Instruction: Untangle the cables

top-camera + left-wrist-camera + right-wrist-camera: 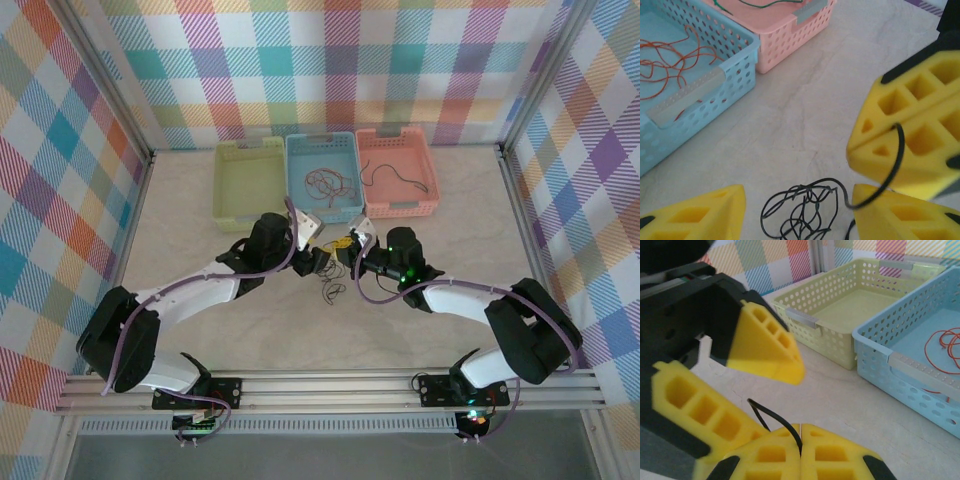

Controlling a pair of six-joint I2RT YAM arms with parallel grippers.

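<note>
A tangle of black cable [816, 186] lies on the table [333, 291] in front of the baskets. My left gripper [800, 215] stands open well above it, one finger on each side of the tangle. One black strand rises from the tangle into my right gripper [801, 429], which is shut on that black cable [775, 415] well above the table. In the top view the two grippers, left [325, 258] and right [347, 247], nearly touch tip to tip. Red-orange cables [328, 182] lie in the blue basket [296, 190]. A green cable [765, 4] lies in the pink basket [785, 40].
Three baskets stand in a row behind the grippers: a yellow-green one [225, 185] with nothing in it, the blue one in the middle and the pink one [428, 180] on the right. Plaid walls close off the back and sides.
</note>
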